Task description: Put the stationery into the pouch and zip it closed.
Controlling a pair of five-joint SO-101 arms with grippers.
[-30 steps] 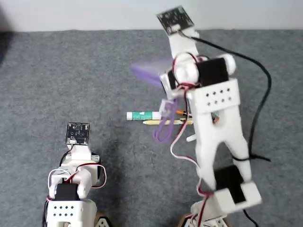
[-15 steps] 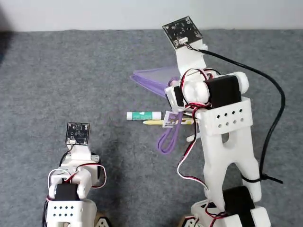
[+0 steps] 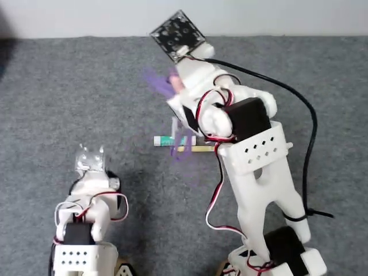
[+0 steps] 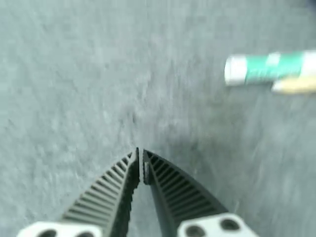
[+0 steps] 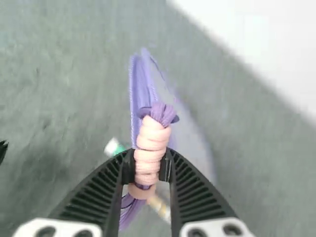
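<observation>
I log the table (image 3: 86, 86) as grey all over, with a fine felt-like speckle. Pouch (image 5: 140, 94): pale purple, see-through. Its pull (image 5: 149, 148) is pink with ribbed bands and a darker purple cord (image 5: 160, 112) knotted at one end. Glue stick (image 4: 269, 67): green body, white cap and white marks. Pencil (image 4: 296, 85): pale yellow. Both tools, left (image 4: 139, 153) and right (image 5: 148, 154), have black fingers with a ridged tooth pattern on white mounts. I mark both arms (image 3: 259, 167) white with black motor blocks, red and white wires, and one thick black cable (image 3: 307, 126). Camera board (image 3: 178, 35): black. Wall (image 3: 287, 17): plain white.
</observation>
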